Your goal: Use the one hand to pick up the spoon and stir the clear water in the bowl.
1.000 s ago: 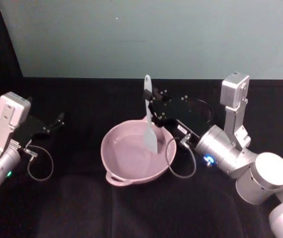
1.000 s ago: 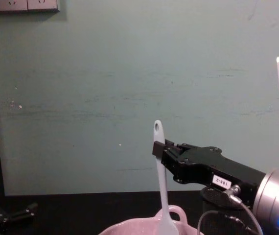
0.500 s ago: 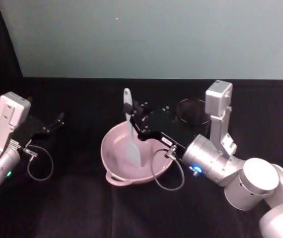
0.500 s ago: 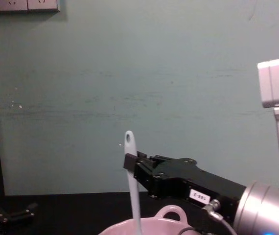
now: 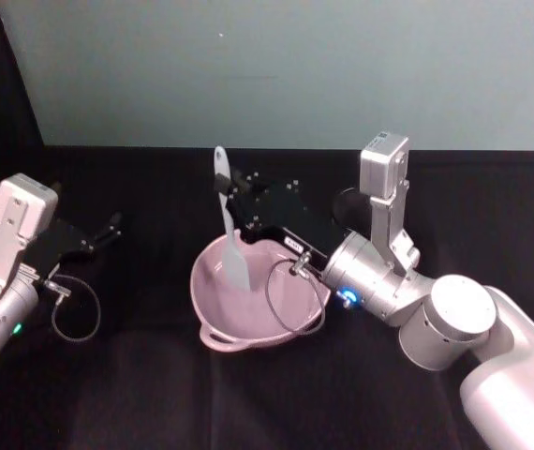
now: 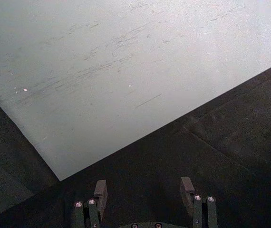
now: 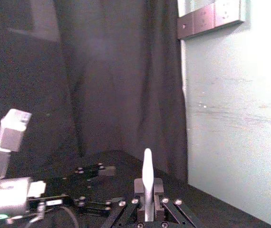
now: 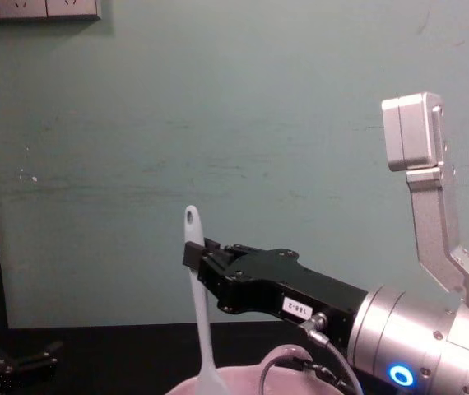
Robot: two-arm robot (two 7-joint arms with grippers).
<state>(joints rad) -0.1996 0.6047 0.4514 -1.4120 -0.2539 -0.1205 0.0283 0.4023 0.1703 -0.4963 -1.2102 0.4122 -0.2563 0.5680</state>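
The right claw [image 5: 232, 200] is shut tight on the spoon [image 5: 235, 264]. It pinches the thin handle high up, just under the little hole at the end. The spoon stands almost straight up, leaning only a bit. Its flat head points down and sits inside the bowl [image 5: 258, 339], on the bowl's far left side. I cannot tell if the head touches the bottom, and I cannot tell if there is water in there. The bowl is pink and shiny, and it rests on the black worktop [image 5: 136, 394] in the middle. A small loop handle sticks out from its near rim. The right arm comes in from the right and reaches across, over the far right side of the bowl. A blue light [image 5: 347, 298] glows on its silver wrist. A thin black wire [image 5: 281, 300] hangs from the wrist in a loop over the bowl. A black cup [image 5: 345, 203] peeks out from behind the right arm, just past the bowl. The left claw [image 6: 143, 190] is far off at the left side of the worktop, well apart from the bowl. Its 2 fingers are spread wide and they hold nothing. A pale green wall [image 5: 295, 75] stands behind the worktop.
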